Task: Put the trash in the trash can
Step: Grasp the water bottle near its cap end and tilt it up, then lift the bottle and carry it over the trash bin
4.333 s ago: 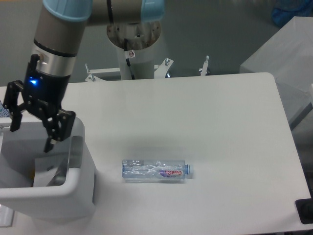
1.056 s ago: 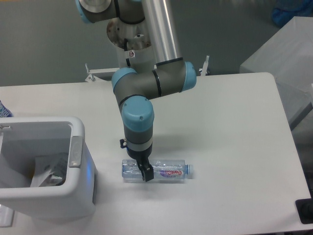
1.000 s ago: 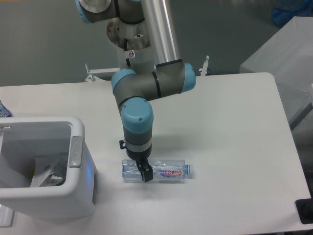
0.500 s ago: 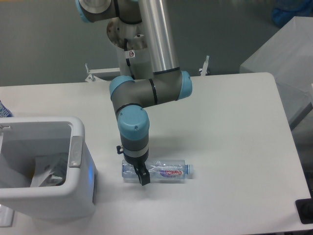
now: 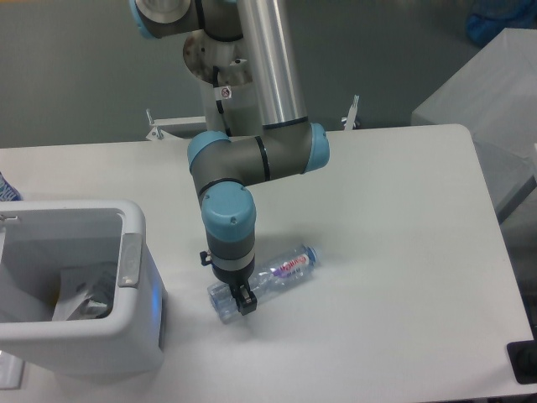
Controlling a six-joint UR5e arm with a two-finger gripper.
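Observation:
The clear plastic bottle [image 5: 281, 270] with the purple-red label lies slanted on the white table, cap end up to the right and base down to the left. My gripper [image 5: 241, 299] points straight down and is shut on the bottle near its base end. The trash can [image 5: 75, 337], a white bin with a grey tab [image 5: 130, 259], stands at the left edge, a short way left of the gripper. The crumpled clear wrapper [image 5: 84, 294] lies inside it.
The robot's base column [image 5: 226, 80] rises behind the table's back edge, with metal brackets [image 5: 352, 113] beside it. A grey raised surface [image 5: 487, 101] stands at the right. A black object [image 5: 522, 363] sits at the bottom right corner.
The arm left the bin, came down on the bottle and closed on it. In the last half second the bottle swung from lying level to slanted, cap end up-right.

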